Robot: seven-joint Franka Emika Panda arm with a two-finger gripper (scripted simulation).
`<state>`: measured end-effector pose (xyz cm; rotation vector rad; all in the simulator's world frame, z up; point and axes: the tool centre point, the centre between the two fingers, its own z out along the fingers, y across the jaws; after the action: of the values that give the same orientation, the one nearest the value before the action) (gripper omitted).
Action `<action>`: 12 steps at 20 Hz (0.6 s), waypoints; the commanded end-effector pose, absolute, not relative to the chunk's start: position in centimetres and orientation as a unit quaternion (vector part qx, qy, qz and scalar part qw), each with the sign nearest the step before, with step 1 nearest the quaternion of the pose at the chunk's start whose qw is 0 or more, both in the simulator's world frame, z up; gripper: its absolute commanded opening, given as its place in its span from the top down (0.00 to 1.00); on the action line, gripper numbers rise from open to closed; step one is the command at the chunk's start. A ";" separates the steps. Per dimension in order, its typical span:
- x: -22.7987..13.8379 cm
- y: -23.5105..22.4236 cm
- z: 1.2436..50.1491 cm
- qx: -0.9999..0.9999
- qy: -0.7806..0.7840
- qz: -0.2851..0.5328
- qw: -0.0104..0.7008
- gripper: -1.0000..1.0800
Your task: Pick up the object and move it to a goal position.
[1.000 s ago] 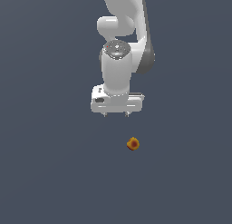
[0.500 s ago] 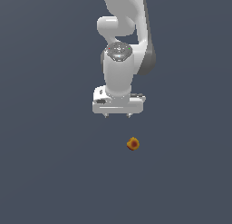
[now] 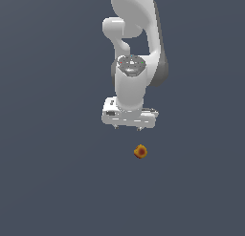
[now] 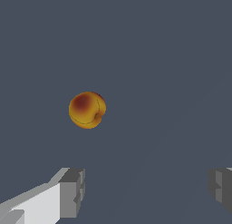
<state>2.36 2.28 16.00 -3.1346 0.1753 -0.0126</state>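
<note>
tool point(image 3: 128, 128) moved toward the object since earlier | fingers spread apart; object point(image 3: 140, 152) lies loose beyond them

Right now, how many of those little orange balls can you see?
1. The small rounded orange-yellow lump with a dark red patch lies alone on the grey floor, apart from the open white gripper. None seems hidden.
</note>
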 end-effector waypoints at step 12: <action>6.0 6.2 11.3 -0.979 0.202 -0.001 0.002 0.04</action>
<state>5.61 5.77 11.89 -3.0836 0.5812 -0.0030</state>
